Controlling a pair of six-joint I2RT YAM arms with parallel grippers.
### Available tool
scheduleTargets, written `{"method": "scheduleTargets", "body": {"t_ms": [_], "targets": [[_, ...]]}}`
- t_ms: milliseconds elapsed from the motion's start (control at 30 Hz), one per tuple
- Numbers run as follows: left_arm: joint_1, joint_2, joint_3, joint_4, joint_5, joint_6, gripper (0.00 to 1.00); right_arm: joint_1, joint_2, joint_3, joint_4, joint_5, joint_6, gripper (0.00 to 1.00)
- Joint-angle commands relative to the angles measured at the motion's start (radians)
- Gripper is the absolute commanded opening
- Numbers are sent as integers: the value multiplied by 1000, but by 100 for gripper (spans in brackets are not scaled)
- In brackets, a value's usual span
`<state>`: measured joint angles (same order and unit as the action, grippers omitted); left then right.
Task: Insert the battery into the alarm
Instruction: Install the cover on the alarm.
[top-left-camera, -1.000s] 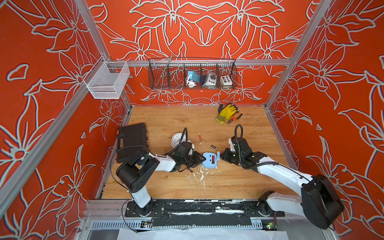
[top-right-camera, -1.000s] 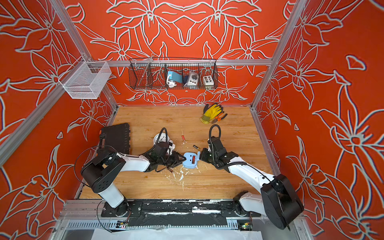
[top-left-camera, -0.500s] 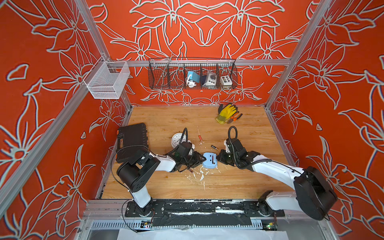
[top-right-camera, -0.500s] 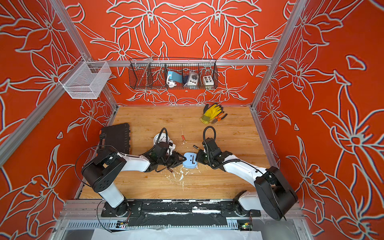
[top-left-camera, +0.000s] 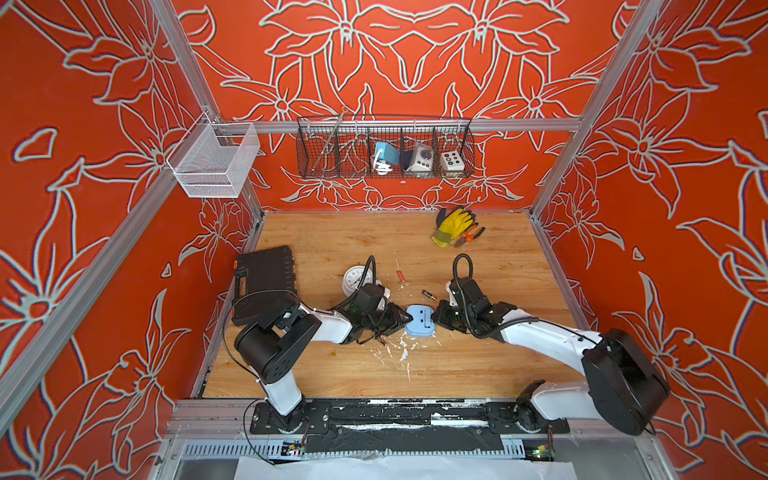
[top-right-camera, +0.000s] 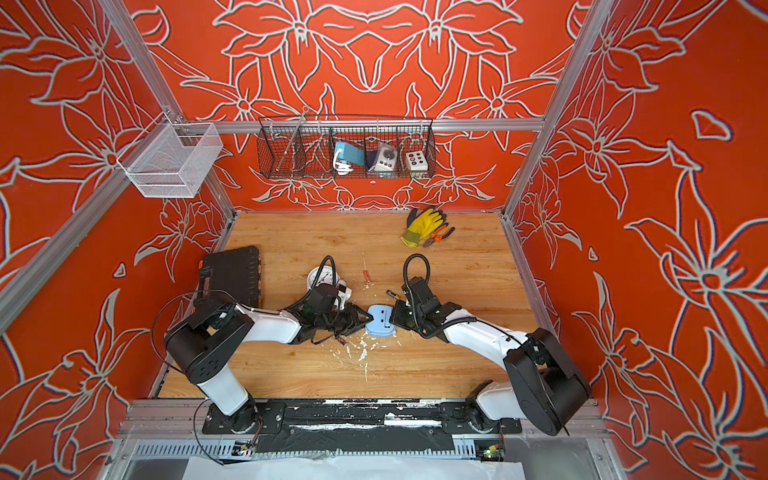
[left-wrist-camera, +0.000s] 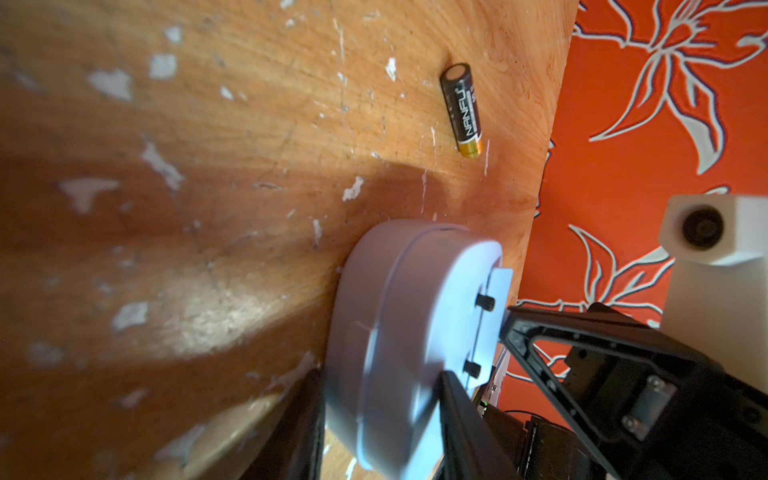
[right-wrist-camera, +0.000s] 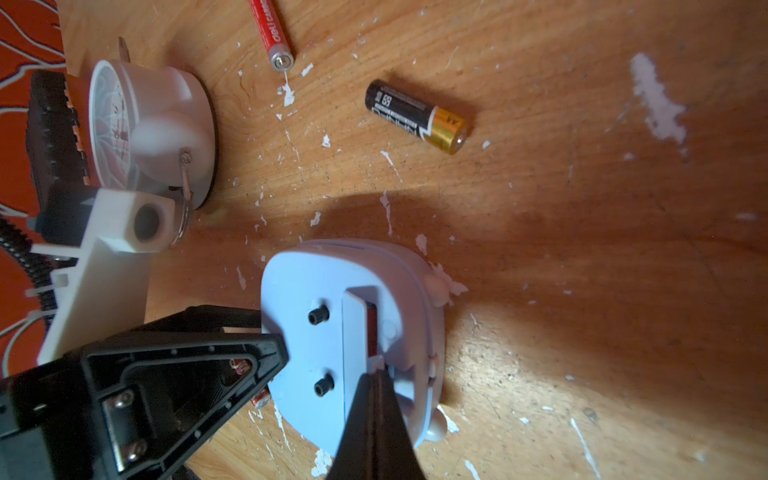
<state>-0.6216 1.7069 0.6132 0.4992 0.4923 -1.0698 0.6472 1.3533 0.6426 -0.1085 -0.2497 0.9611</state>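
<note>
The light blue alarm (top-left-camera: 419, 320) (top-right-camera: 381, 320) lies face down at the middle of the table. My left gripper (top-left-camera: 409, 319) (left-wrist-camera: 382, 419) is shut on its edge, one finger (left-wrist-camera: 461, 424) on the back and the other underneath. My right gripper (top-left-camera: 436, 318) (right-wrist-camera: 376, 374) is shut, its tip pressed into the open battery slot beside the raised cover flap (right-wrist-camera: 353, 324). Something red (right-wrist-camera: 371, 328) shows inside the slot. A black and gold battery (top-left-camera: 429, 294) (right-wrist-camera: 415, 116) (left-wrist-camera: 462, 110) lies loose behind the alarm.
A red battery (top-left-camera: 400, 275) (right-wrist-camera: 272, 33) and a white round clock (top-left-camera: 356, 279) lie behind the grippers. Another small red battery (right-wrist-camera: 259, 401) sits under the left gripper. A black case (top-left-camera: 264, 274) is at the left, a yellow glove (top-left-camera: 453, 224) with pliers (top-left-camera: 469, 236) at the back.
My right arm has moved left toward the alarm, bringing its shut tip onto the alarm's back. The left arm and the alarm have stayed put.
</note>
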Motion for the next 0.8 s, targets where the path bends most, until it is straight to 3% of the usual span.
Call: {"method": "scheduleTargets", "body": {"t_ms": [0,767], "targets": [[-5,24,-10,-44,3,17,38,7,12,23,3,26,10,0],[-4,22,-6,-37,6,19,39,24,0,41,-38,13,-3,0]]}}
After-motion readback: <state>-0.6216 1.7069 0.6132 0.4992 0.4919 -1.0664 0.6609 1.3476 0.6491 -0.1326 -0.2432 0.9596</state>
